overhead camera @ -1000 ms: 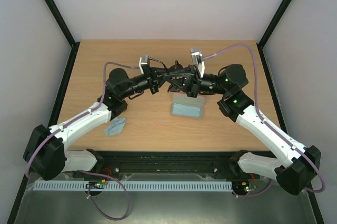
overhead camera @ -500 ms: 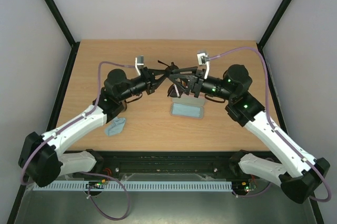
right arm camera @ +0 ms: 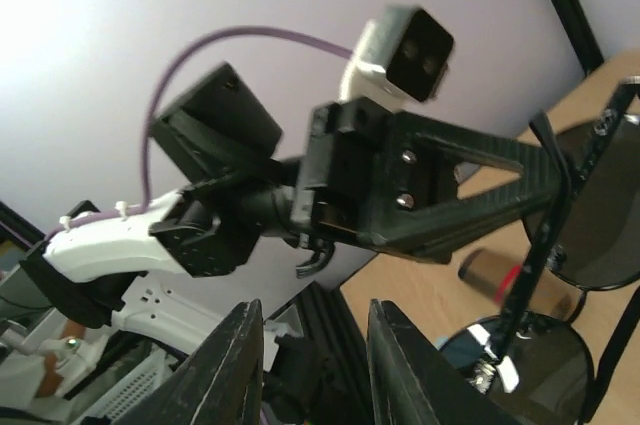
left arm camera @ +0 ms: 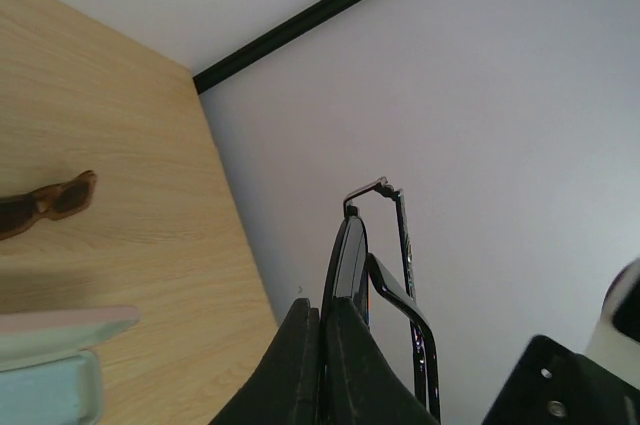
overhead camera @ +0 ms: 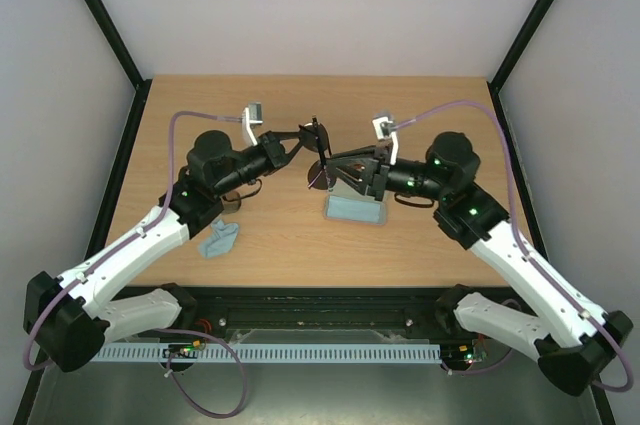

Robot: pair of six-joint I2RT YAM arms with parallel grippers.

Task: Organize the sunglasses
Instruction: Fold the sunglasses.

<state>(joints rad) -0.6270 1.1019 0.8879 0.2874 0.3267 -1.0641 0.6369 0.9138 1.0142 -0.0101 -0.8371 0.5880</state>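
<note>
Centre was crowded: left gripper (overhead camera: 300, 137) and right gripper (overhead camera: 332, 170) sat nose to nose above the table (overhead camera: 430, 105), with the aviator (overhead camera: 320, 137) standing in the gap between them. The open case (overhead camera: 355, 210) lay just under the right gripper, blocking a straight drop. The cloth (overhead camera: 218, 240) lay near left. Bare wood showed along the far edge and right side; side walls (overhead camera: 560, 95) closed both flanks.

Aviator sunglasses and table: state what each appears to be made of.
Aviator sunglasses: thin glossy black frame, probably metal wire; dark lenses are reflective, glass or plastic unclear. Table: light wood-grain top, matte; likely laminate or veneer, cannot tell.
</note>
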